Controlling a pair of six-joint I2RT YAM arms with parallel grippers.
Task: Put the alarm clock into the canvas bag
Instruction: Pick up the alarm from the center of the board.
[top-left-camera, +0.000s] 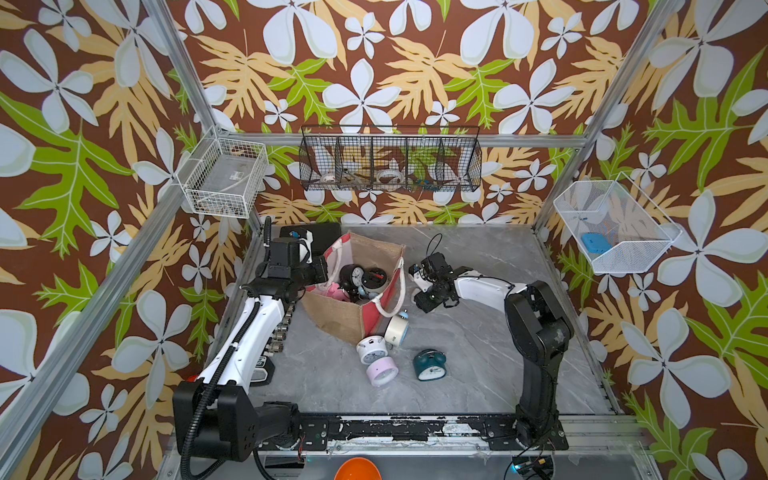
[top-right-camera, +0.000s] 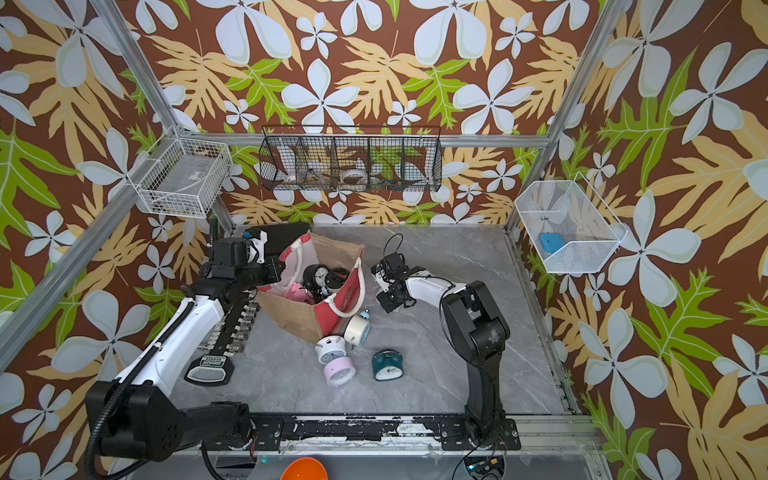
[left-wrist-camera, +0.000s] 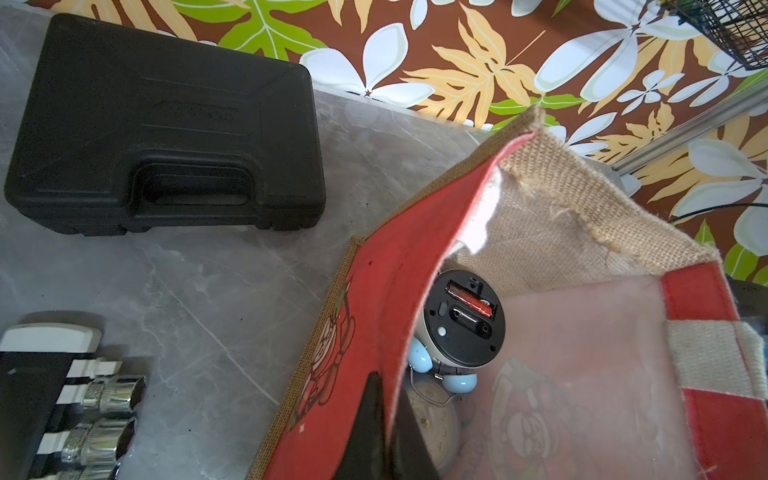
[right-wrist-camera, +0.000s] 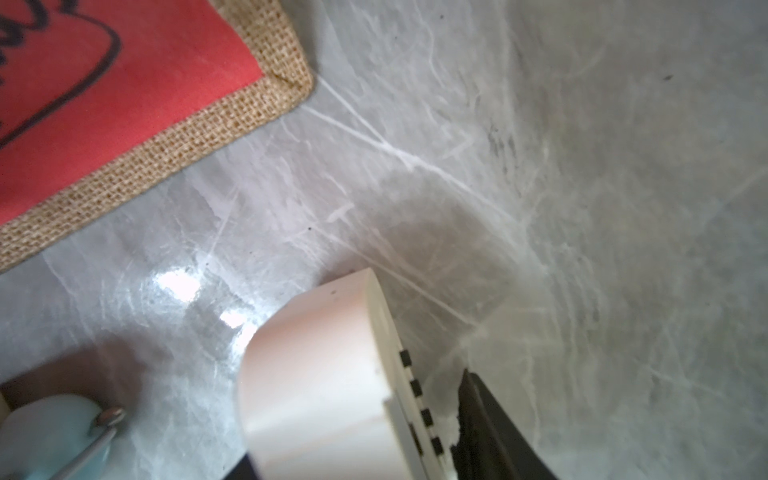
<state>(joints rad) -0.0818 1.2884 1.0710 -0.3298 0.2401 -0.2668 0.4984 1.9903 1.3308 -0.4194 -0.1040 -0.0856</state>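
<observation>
Bag side: left gripper (left-wrist-camera: 386, 440) is clamped on the rim of the canvas bag (top-left-camera: 332, 316) at its left red panel, with one dark finger (left-wrist-camera: 368, 432) outside and the other inside. Bag stands open, centre-left of the table (top-left-camera: 478, 365) in both top views, black clock (top-left-camera: 355, 276) and others inside.

Other side: right gripper (top-left-camera: 422, 291) is just right of the bag, low over the table. In the right wrist view the cream alarm clock (right-wrist-camera: 320, 374) is at bottom centre between the fingers, outside the bag near its lower corner. Can't tell if it's actually gripped.

Loose below the bag: blue-belled clock (top-left-camera: 397, 329), white clock (top-left-camera: 370, 349), lilac clock (top-left-camera: 382, 372), teal clock (top-left-camera: 430, 365).
</observation>
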